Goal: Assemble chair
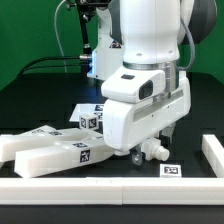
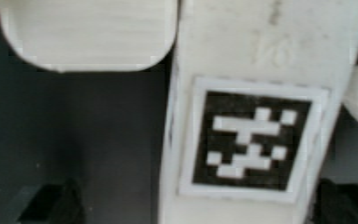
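White chair legs (image 1: 50,152) lie at the exterior view's lower left. The gripper (image 1: 150,151) hangs low at centre, jaws wide apart astride one tagged leg (image 2: 247,60).

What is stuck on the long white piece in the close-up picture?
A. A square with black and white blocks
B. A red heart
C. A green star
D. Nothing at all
A: in the wrist view, the long white chair part carries a square tag with a blocky black-and-white pattern; nothing on it is red or green.
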Robot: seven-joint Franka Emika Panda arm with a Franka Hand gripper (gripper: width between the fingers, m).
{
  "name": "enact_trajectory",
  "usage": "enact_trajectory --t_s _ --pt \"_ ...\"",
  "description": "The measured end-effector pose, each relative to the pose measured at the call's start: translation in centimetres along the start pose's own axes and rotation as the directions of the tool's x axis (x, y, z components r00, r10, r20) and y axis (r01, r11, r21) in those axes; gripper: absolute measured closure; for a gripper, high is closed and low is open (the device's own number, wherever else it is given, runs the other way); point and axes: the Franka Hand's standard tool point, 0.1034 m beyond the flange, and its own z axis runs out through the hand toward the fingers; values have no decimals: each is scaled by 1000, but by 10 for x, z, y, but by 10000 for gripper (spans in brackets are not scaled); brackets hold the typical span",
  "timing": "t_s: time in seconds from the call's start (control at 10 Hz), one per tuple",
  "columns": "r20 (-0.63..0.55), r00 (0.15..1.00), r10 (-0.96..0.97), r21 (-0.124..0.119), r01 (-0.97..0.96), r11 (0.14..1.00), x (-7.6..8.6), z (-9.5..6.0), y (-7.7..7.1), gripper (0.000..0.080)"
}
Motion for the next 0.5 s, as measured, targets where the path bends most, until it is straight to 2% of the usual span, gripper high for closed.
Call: enact_trajectory --t_s 0.1,0.4,0.5 --pt "0 1000 0 0 0 1000 0 0 0 150" --pt "1 1000 0 1 0 1000 0 0 0 509" --pt "1 1000 0 1 0 1000 0 0 0 509"
